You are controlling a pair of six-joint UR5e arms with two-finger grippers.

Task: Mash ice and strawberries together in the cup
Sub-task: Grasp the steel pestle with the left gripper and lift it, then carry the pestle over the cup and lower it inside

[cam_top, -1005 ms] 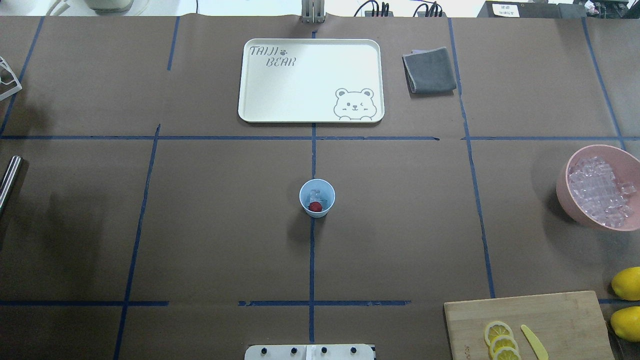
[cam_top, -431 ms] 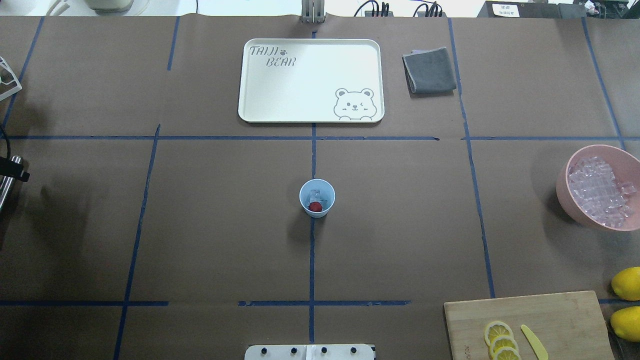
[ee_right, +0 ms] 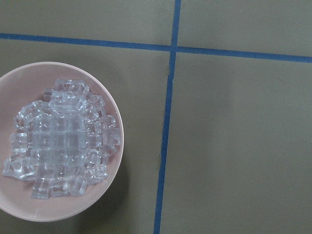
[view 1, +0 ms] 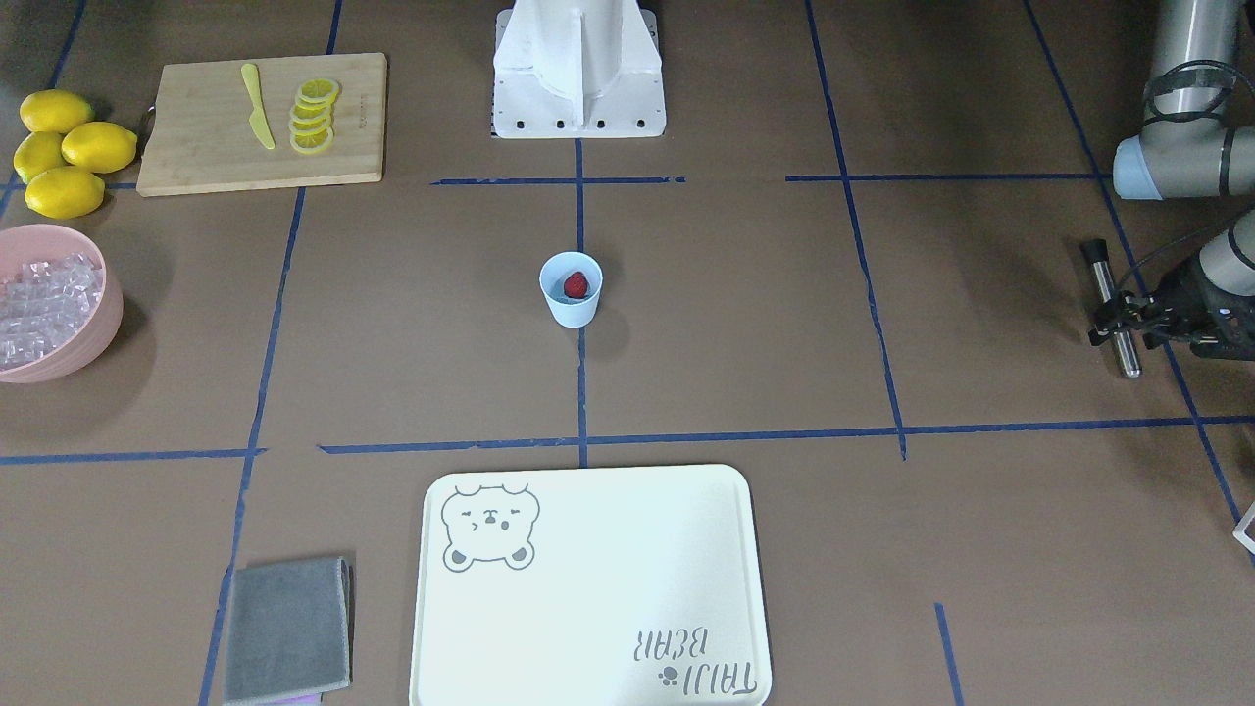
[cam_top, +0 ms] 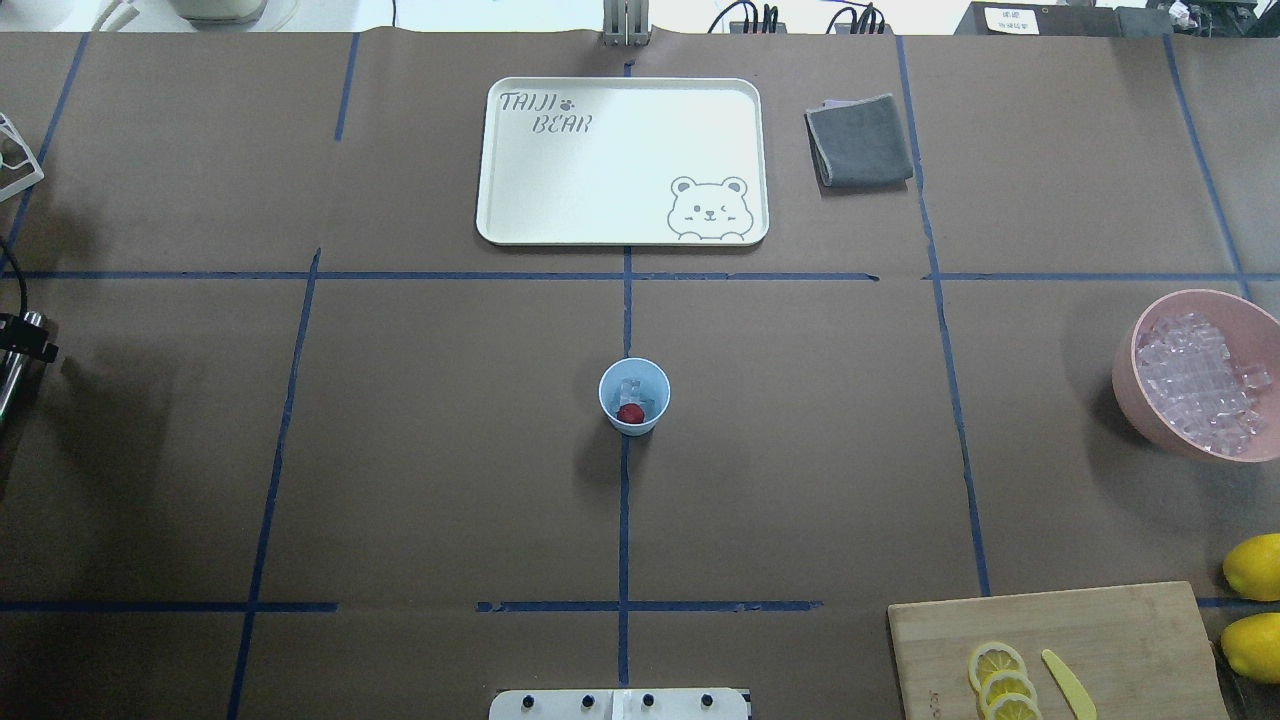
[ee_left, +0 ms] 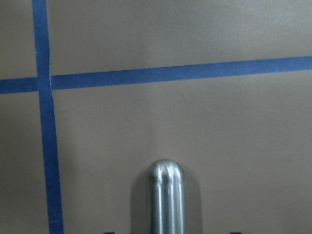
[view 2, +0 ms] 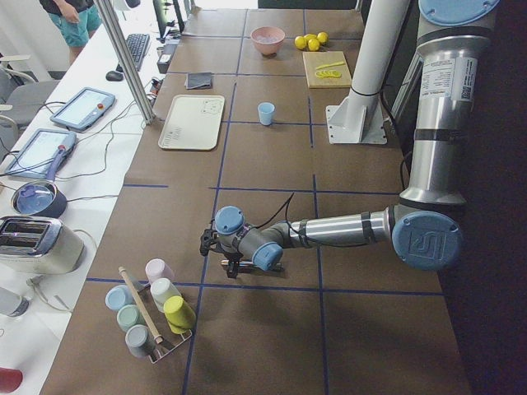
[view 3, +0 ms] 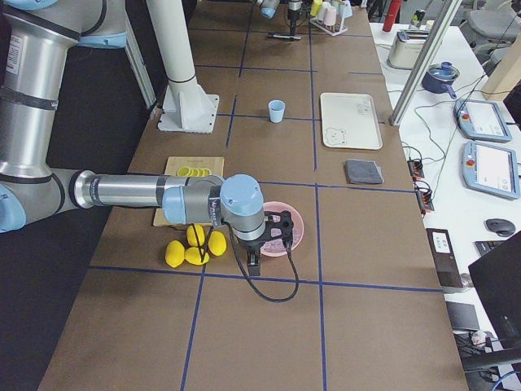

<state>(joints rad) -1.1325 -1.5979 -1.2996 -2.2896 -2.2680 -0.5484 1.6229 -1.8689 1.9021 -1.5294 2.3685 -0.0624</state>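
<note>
The light blue cup (cam_top: 634, 396) stands at the table's centre, also in the front view (view 1: 571, 289). Inside it lie a red strawberry (cam_top: 630, 413) and clear ice cubes (cam_top: 632, 386). A metal rod (view 1: 1113, 309) lies flat at the table's left end. My left gripper (view 1: 1118, 328) is low over it, open, with a finger on either side; the left wrist view shows the rod's rounded end (ee_left: 166, 200). My right gripper (view 3: 277, 232) hangs over the pink bowl (view 3: 297, 220) of ice; it is open.
The pink bowl (cam_top: 1130, 380) holds several loose ice cubes (ee_right: 63, 141). A white tray (cam_top: 620, 160) and a grey cloth (cam_top: 860, 140) lie at the far side. A cutting board (cam_top: 1120, 630) with lemon slices and lemons (cam_top: 1255, 565) lies near right. A cup rack (view 2: 152, 317) stands beyond the left gripper.
My left gripper has come into the overhead view at the left edge and settled over the rod. The cup and its contents have not moved.
</note>
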